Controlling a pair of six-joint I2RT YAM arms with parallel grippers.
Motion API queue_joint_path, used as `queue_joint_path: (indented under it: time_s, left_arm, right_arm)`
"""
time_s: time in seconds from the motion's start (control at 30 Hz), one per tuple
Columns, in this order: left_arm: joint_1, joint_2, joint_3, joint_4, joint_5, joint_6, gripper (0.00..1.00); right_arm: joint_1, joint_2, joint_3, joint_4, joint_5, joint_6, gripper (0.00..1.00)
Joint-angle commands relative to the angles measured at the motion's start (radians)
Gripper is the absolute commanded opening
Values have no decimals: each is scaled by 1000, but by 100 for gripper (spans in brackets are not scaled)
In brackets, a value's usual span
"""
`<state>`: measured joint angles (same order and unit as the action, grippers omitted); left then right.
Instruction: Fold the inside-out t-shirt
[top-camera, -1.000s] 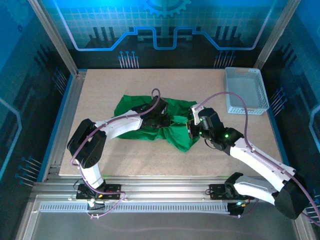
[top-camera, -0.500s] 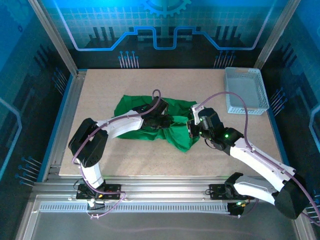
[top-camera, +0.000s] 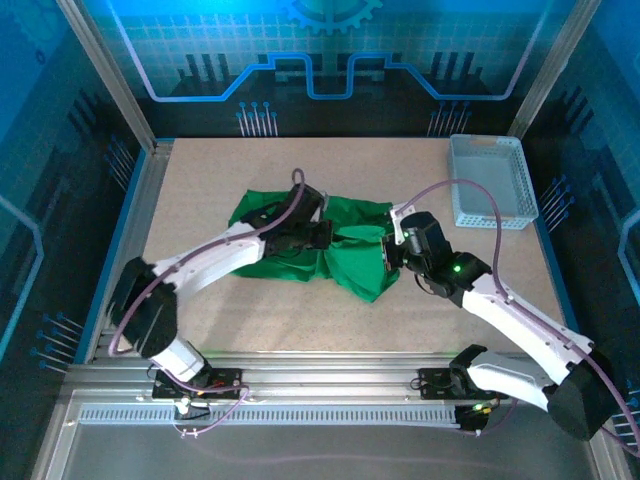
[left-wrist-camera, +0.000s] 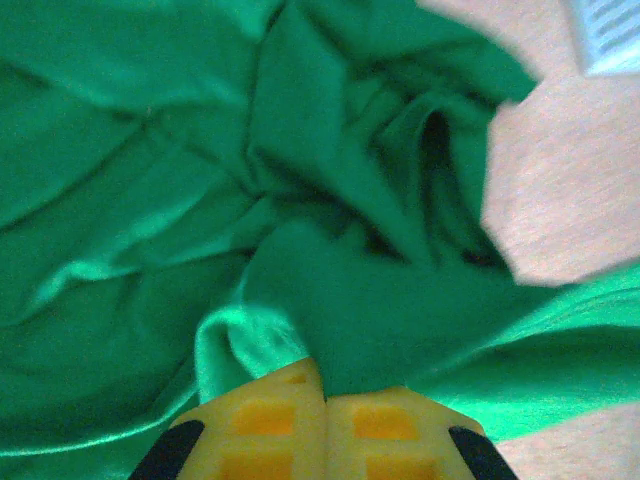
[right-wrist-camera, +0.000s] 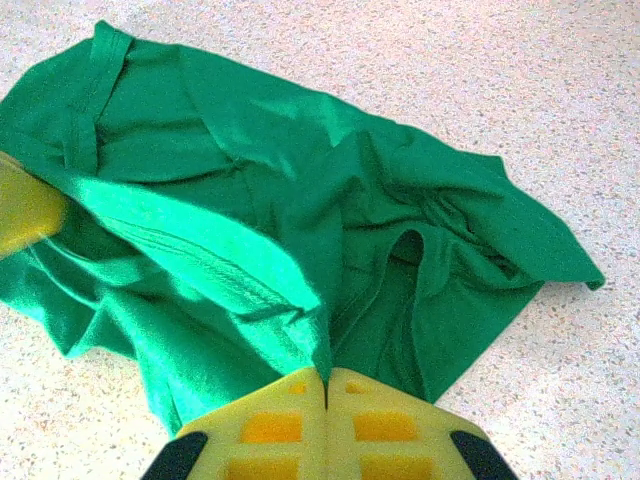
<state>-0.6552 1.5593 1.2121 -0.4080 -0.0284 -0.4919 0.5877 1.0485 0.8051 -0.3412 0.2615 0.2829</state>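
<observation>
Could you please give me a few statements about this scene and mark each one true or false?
1. The left gripper is shut on the t-shirt. True.
2. The t-shirt lies flat and neatly folded. False: it is crumpled and bunched.
3. The light blue basket stands at the table's far right corner. True.
4. The right gripper hangs open above the basket. False: it is shut on the t-shirt's cloth.
5. One sleeve lies inside the basket. False: the t-shirt lies apart from the basket, on the table.
</observation>
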Motion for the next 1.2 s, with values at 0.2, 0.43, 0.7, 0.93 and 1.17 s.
queue_joint_path:
  time_s: [0.2, 0.43, 0.7, 0.93, 1.17]
  left_arm:
    - [96, -70, -121, 127, 101, -59, 0]
    - [97, -35, -97, 71, 72, -36, 31]
    - [256, -79, -175, -152, -194, -74, 49]
    - [479, -65, -282, -135, -173, -129, 51]
    - [471, 19, -277, -57, -26, -127, 50]
  right_arm:
    - [-74, -57, -4, 0, -46, -5, 0]
    - [-114, -69, 12, -22, -48, 25, 0]
    - [-291, -135, 13, -109, -14, 105, 0]
    - [-413, -178, -60, -117, -66, 169, 0]
    - [-425, -183, -70, -111, -102, 162, 0]
